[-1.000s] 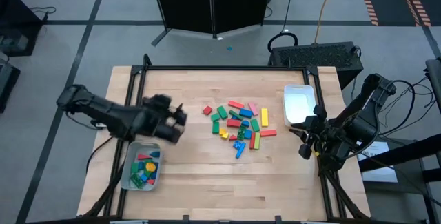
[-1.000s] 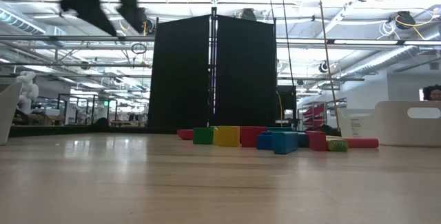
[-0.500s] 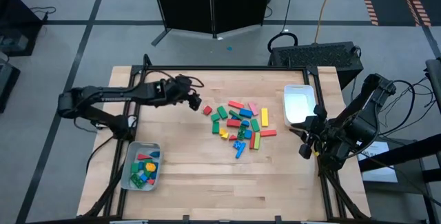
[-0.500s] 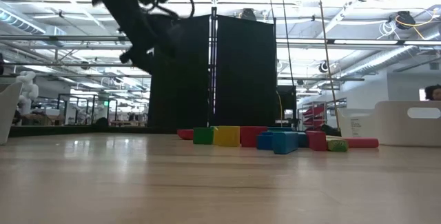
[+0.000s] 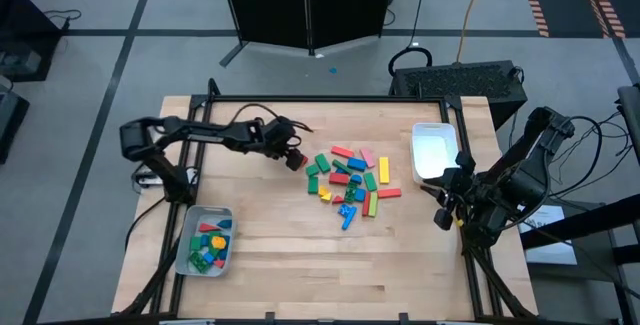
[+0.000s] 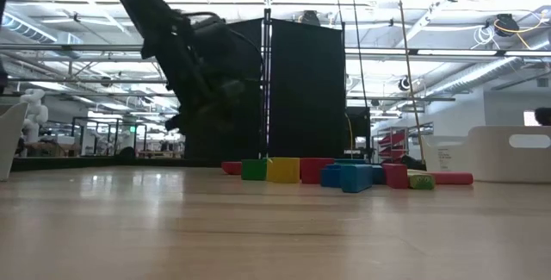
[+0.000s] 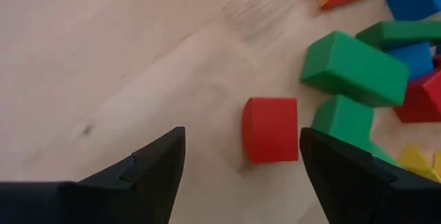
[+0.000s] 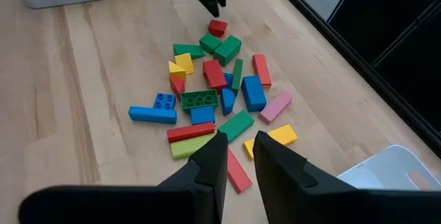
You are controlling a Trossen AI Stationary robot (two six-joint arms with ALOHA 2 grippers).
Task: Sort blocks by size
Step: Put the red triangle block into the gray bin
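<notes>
The left end effector [image 5: 291, 152] hangs over the desk [image 5: 270, 255] with its fingers spread on both sides of a small red block [image 7: 270, 129], not touching it. This block lies at 9 o'clock of the pile of blocks [image 5: 347, 180]. The right end effector [image 5: 443, 215] waits at the desk's 3 o'clock edge, its fingers almost pressed together and holding nothing.

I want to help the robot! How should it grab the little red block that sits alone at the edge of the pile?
Probably from straight above, pinching its two flat sides. The red block lies flat on the table, bare wood on its outer side, green blocks close on the other. The left gripper hangs open near it.
</notes>
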